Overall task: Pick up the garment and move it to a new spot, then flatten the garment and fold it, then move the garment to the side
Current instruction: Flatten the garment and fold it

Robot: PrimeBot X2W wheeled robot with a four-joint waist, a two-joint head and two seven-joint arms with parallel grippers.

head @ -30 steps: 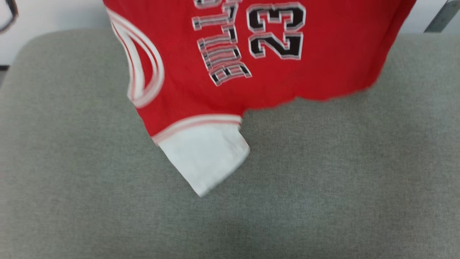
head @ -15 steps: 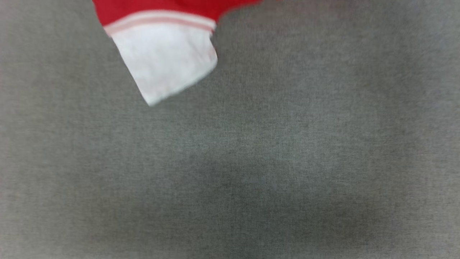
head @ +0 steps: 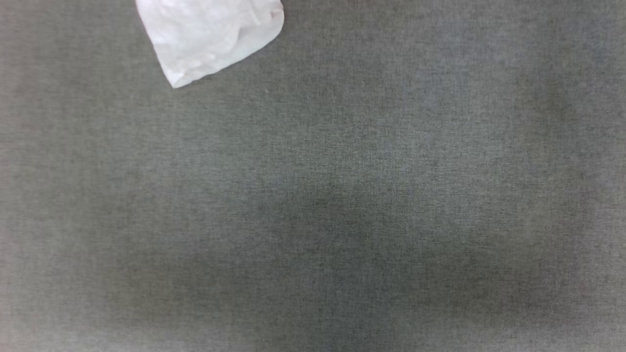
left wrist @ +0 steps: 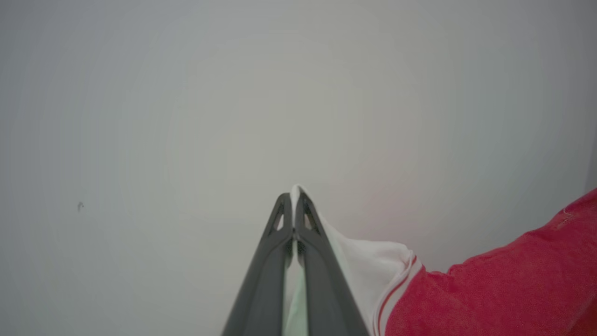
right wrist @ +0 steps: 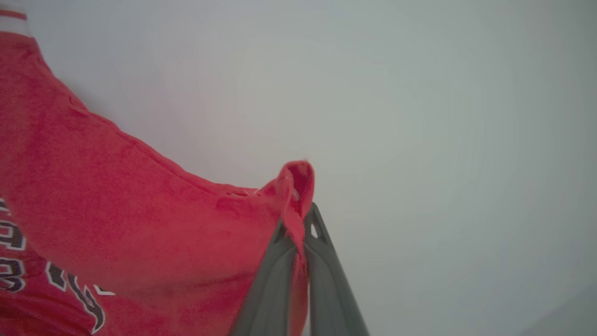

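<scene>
The left gripper is pinched tight on the white sleeve of the garment, and the right gripper is clamped likewise on a red hem corner. Each faces a blank pale backdrop with free room except where cloth hangs, at 4 o'clock in the left wrist view and 9 o'clock in the right. In the head view a crumpled white sleeve end shows at 11 o'clock against a grey fabric surface reaching every border; the garment is red, with red-and-white striped sleeve trim and black white-outlined characters.
</scene>
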